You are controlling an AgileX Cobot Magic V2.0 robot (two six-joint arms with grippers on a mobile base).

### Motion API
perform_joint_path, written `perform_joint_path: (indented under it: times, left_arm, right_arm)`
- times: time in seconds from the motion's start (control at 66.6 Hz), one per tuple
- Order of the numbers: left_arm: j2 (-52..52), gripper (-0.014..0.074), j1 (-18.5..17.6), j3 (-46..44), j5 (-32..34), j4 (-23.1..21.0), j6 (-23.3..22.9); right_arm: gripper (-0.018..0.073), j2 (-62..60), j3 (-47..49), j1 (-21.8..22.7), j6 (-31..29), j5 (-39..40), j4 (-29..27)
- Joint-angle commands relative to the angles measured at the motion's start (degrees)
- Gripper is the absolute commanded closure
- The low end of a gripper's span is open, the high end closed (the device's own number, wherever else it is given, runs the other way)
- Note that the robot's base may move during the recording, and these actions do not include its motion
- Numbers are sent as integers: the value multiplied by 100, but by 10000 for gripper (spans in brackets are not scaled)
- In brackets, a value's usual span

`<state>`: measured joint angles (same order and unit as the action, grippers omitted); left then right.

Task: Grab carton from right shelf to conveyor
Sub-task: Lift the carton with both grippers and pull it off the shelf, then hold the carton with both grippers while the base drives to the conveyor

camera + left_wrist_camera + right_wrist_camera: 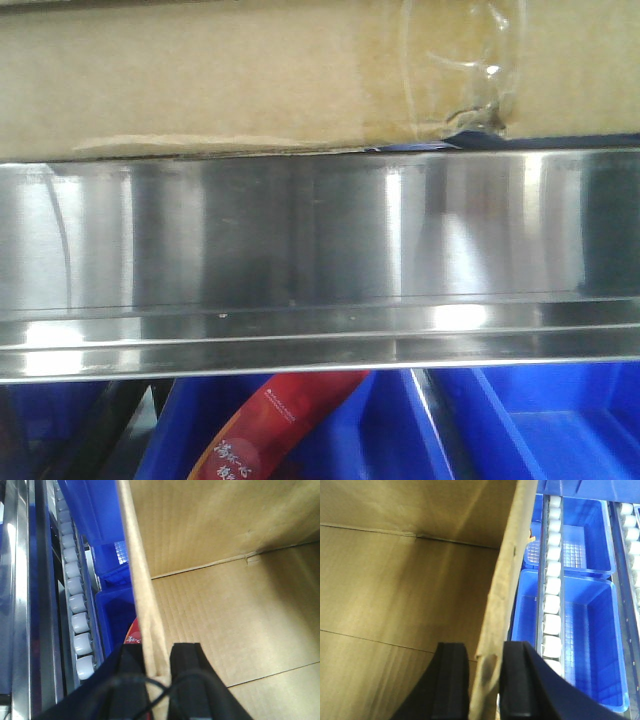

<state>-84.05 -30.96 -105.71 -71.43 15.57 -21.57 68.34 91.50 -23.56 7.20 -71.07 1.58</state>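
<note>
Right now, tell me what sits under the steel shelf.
Under the shelf stand blue bins; a red packet lies in one. The shelf lip covers the bins' upper parts and the packet's top end.

Matt corrugated-cardboard carton (250, 70), glossy steel shelf (320, 260)

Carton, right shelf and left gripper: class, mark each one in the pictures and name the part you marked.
carton (250, 70): front view, brown side face.
right shelf (300, 230): front view, reflective front lip.
left gripper (158, 656): left wrist view, midway between the fingertips straddling the carton wall.
</note>
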Motion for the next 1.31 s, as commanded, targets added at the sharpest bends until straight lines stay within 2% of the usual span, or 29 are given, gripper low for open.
perform_joint_path:
  times: [0.0, 1.291]
  left_arm:
    - [86, 616, -70, -16, 147, -89, 41]
    - [86, 616, -70, -16, 283, -89, 41]
  right_arm:
    - [627, -61, 32, 17, -65, 380, -83]
    - [627, -61, 32, 17, -65, 406, -83]
